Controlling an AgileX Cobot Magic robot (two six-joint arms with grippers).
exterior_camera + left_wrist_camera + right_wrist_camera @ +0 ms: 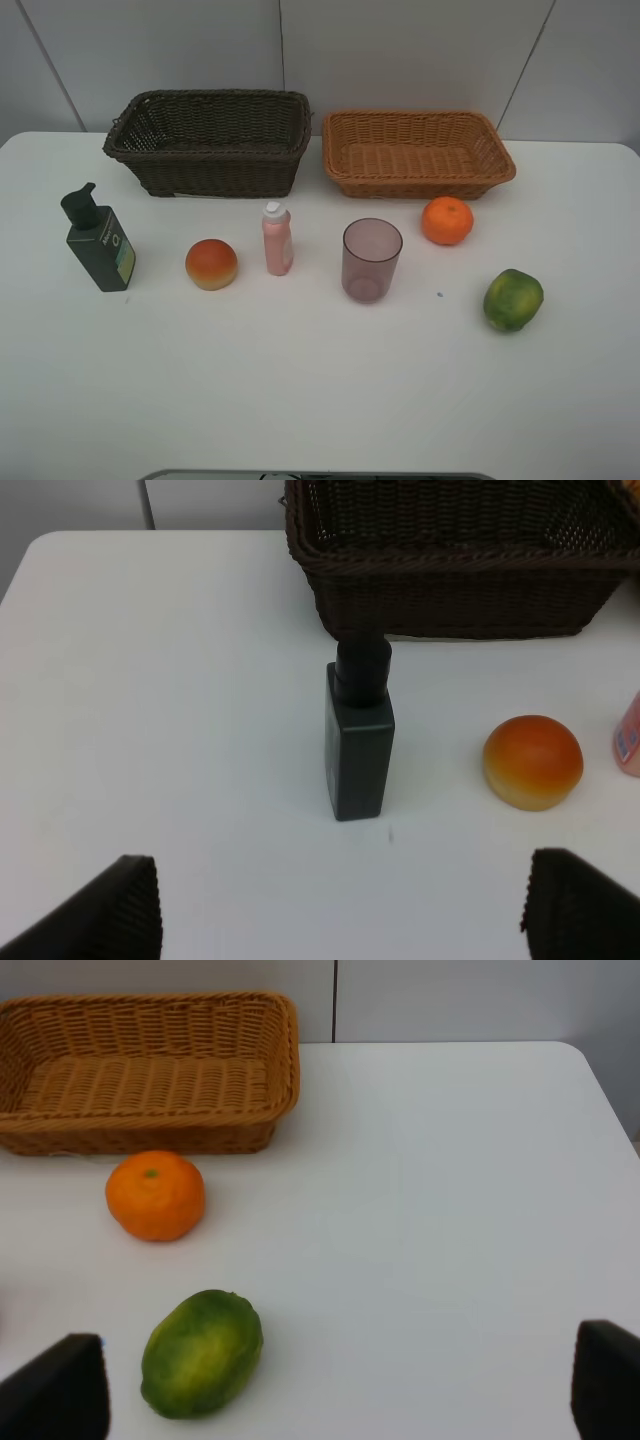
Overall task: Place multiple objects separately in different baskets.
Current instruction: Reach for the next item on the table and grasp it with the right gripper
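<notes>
Two empty baskets stand at the back of the white table: a dark brown one (210, 140) and a light tan one (415, 152). In front of them, from left to right, are a dark green pump bottle (98, 240), a red-orange peach-like fruit (211, 264), a pink white-capped bottle (277, 239), a purple cup (371, 260), an orange (446, 220) and a green round fruit (513, 299). No arm shows in the high view. My left gripper (340, 905) is open, short of the pump bottle (359, 732). My right gripper (340, 1385) is open, near the green fruit (202, 1352).
A grey panelled wall rises behind the baskets. The table's rounded far right corner (590, 1060) appears in the right wrist view. The peach-like fruit (533, 761) and an edge of the pink bottle (630, 735) lie beside the pump bottle in the left wrist view.
</notes>
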